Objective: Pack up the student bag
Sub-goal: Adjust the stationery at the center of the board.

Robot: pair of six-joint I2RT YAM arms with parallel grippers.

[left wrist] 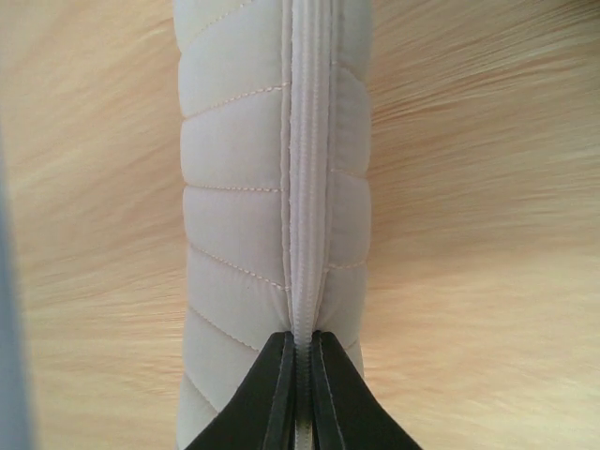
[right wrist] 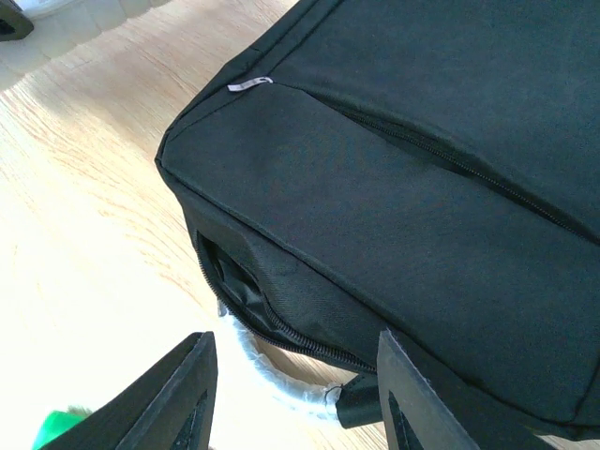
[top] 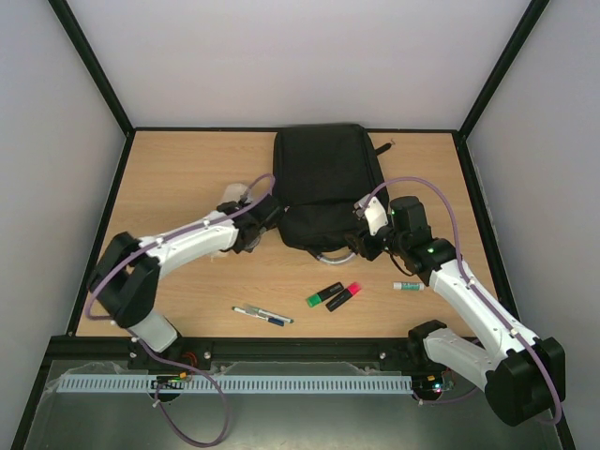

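The student bag point(top: 323, 183) is a large black fabric bag lying flat at the back middle of the table. Its grey loop handle point(top: 330, 251) points toward me. In the right wrist view the bag point(right wrist: 422, 169) has a zipper partly open at its near corner point(right wrist: 230, 281). My right gripper point(top: 362, 247) is open and empty just above the handle point(right wrist: 272, 380); its jaws stand wide apart point(right wrist: 295, 398). My left gripper point(left wrist: 303, 352) is shut on the zipper edge of a pale quilted pouch point(left wrist: 244, 187), just left of the bag point(top: 246, 199).
A green highlighter point(top: 324, 294) and a pink highlighter point(top: 344, 296) lie side by side in front of the bag. Two pens point(top: 262, 315) lie near the front edge. A small white stick with a green end point(top: 408, 286) lies at the right.
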